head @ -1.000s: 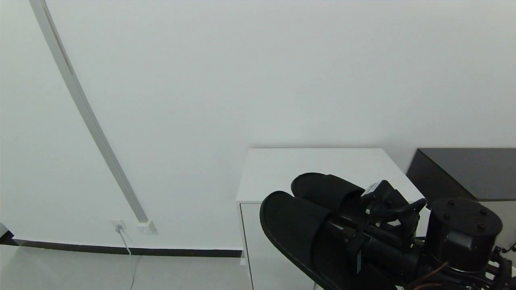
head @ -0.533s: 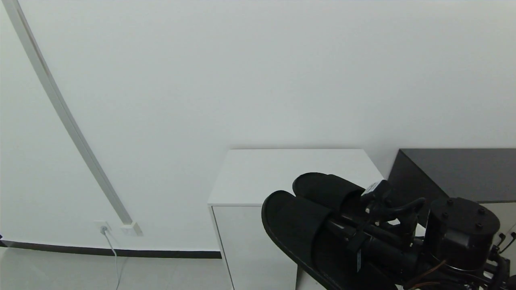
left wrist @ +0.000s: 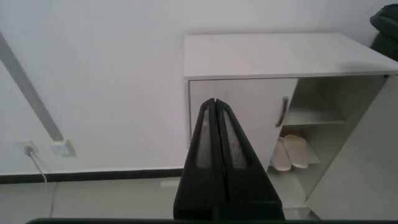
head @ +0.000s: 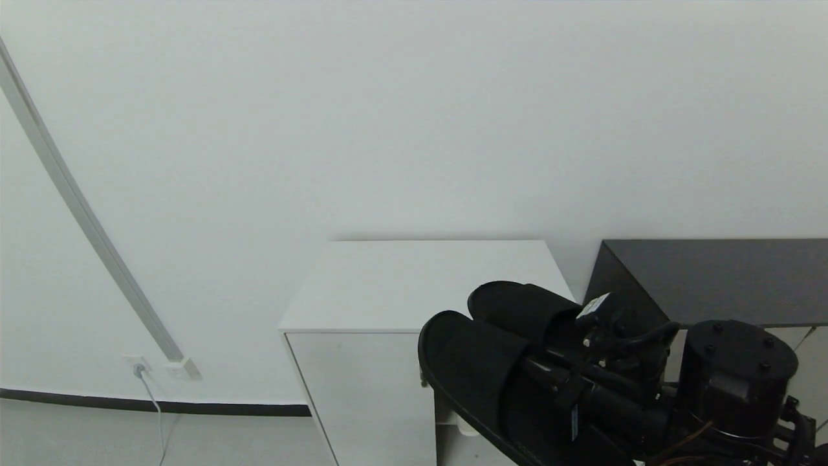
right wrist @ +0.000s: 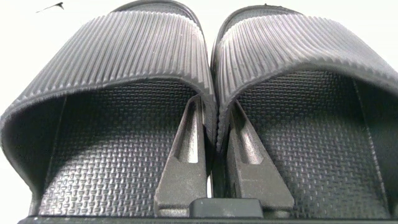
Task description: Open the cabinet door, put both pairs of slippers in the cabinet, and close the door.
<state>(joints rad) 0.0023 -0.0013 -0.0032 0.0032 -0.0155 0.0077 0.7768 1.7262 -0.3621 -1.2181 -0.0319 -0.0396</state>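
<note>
Black right arm (head: 614,408), screw-studded round joint (head: 737,362), grey tapered fingers (right wrist: 183,162).

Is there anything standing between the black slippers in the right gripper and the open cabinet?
Nothing visible does. The black slippers, clamped by the right gripper, hang before the cabinet, whose right half stands open; white slippers lie on a lower shelf.

The black slippers (head: 482,362) have ribbed straps; the cabinet (head: 414,285) is white.
</note>
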